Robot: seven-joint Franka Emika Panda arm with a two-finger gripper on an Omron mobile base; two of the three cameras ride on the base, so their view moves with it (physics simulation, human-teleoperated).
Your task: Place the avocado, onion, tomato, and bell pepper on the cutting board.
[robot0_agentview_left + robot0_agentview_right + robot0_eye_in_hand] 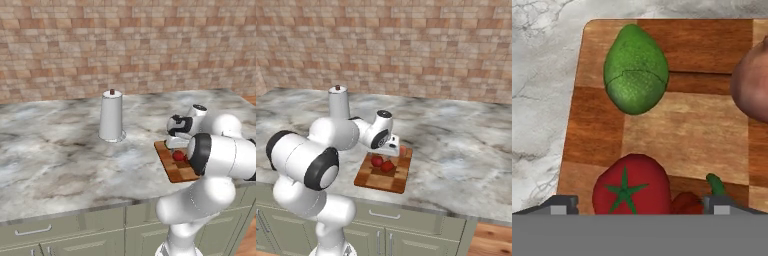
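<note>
The checkered wooden cutting board (677, 135) lies on the marble counter with all four vegetables on it. The green avocado (634, 70) rests near its far left corner. The pale pink onion (754, 85) is cut off by the right edge of the hand view. The round red tomato (631, 187) sits nearest the hand, and the bell pepper (687, 202) lies beside it. My gripper (641, 206) hovers just above the tomato, open, its fingertips (559, 205) wide apart and holding nothing. From the base views the gripper (391, 149) hangs over the board (383, 177), beside the tomato (376, 161), pepper (388, 166) and onion (402, 150).
A tall white canister (111, 117) with a dark knob stands on the counter, left of the board (175, 170). The board lies close to the counter's front edge. A brick wall runs along the back. Cabinet drawers sit below the counter.
</note>
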